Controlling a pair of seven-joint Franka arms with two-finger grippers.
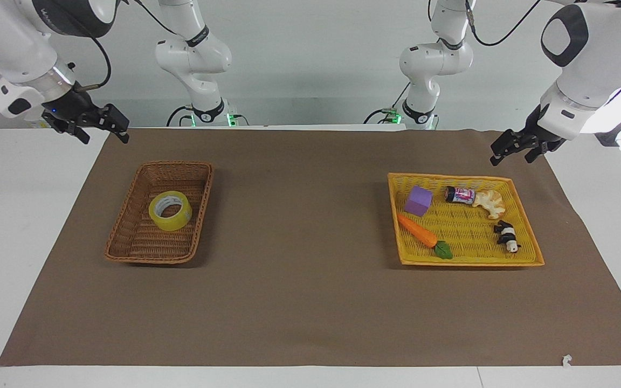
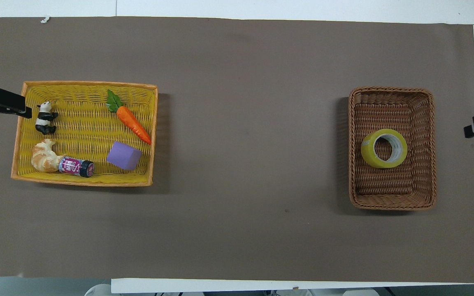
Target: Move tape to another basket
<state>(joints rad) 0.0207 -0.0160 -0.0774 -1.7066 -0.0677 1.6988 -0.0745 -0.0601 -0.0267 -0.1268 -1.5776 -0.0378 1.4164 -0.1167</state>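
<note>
The tape (image 1: 170, 210) lay flat on the floor of the brown basket (image 1: 127, 245) toward the right arm's end of the table (image 1: 299, 302), so the move looked finished and little remained to spoil it. The right gripper (image 1: 99, 123) hung in the air over the edge of the brown mat, clear of the basket, its fingers apart and holding nothing. The left gripper (image 1: 517, 146) waited over the mat just off the yellow tray (image 1: 467, 263), fingers also apart and empty. The chief risk, as I judged it, was an arm swinging low on its way home: a low sweep by the right arm could clip the basket's raised rim and drag or tip it, shifting the tape. The left gripper, if it dropped, could knock the tray's edge and jostle the panda (image 1: 506, 236), the croissant (image 1: 489, 203), the small can (image 1: 460, 194), the carrot (image 1: 417, 230) or the purple cube (image 1: 418, 200).
</note>
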